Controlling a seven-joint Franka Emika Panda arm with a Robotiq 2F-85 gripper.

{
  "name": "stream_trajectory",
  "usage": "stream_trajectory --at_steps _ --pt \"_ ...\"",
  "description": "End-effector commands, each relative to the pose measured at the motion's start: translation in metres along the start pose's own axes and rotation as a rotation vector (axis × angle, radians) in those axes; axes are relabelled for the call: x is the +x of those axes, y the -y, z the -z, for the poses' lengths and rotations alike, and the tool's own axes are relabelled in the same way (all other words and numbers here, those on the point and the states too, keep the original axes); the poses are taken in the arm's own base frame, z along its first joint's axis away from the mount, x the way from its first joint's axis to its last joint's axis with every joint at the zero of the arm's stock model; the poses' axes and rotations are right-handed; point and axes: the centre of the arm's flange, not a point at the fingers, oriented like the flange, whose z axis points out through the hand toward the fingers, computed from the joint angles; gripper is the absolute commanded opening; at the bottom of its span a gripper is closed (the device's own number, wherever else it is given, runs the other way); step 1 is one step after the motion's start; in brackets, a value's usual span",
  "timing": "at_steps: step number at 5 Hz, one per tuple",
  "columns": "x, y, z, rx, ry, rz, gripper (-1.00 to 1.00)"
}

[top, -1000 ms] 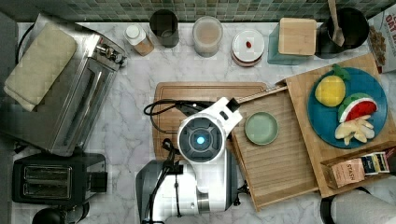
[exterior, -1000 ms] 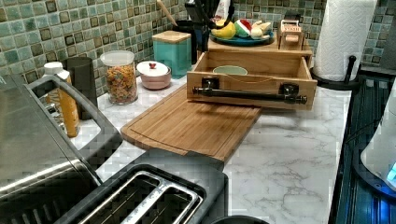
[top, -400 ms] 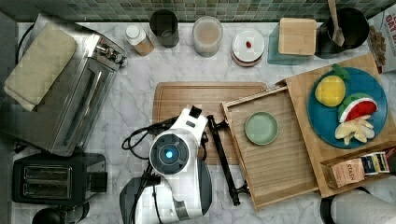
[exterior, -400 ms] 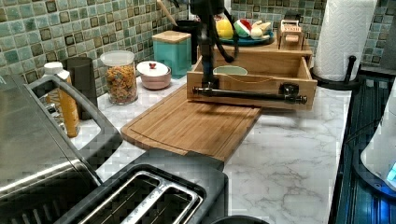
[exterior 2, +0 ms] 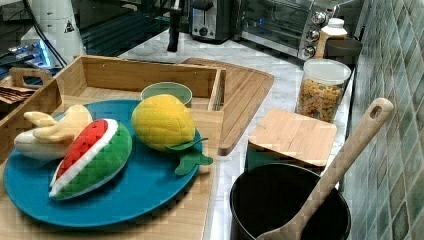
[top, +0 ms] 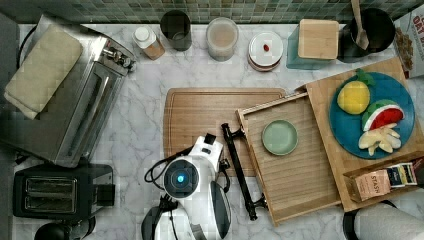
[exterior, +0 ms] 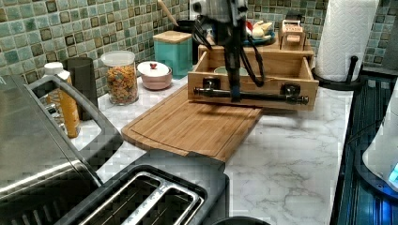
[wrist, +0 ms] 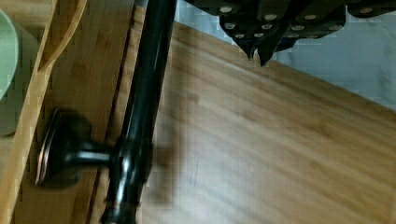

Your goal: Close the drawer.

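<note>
— One drawer (top: 295, 160) stands pulled far out of the wooden box, a green dish (top: 279, 137) on its ribbed floor. Which step are we on?

— We judge it the approach: our gripper (wrist: 258, 55) hangs over the cutting board (top: 200, 117), fingertips pinched together with nothing between them, not yet pressing on anything.

— And where does the drawer lie from it?

— On the top view's clock, at about three o'clock of the arm's head. The black bar handle (top: 242, 170) comes first, just beside the gripper; the drawer front stands right behind it. In the wrist view the bar (wrist: 140, 107) runs alongside the fingertips, apart from them.

— What does the next move call for?

— As we read it, a level push toward three o'clock, with the closed fingers set against the bar or the drawer front, near the middle, so the drawer slides in straight under the blue plate (top: 372, 115) rather than skewing.
</note>
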Motion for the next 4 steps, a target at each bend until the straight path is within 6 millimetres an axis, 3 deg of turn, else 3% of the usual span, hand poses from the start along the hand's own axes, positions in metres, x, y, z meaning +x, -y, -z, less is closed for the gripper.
stream_trajectory --at_steps 1,3,4 --pt "-0.031 0.001 -0.045 0.062 0.027 0.021 -1.0" --pt "-0.041 -0.012 -0.033 0.088 -0.049 -0.008 -1.0" --pt "-0.036 -0.027 -0.034 0.094 -0.039 -0.01 -1.0"
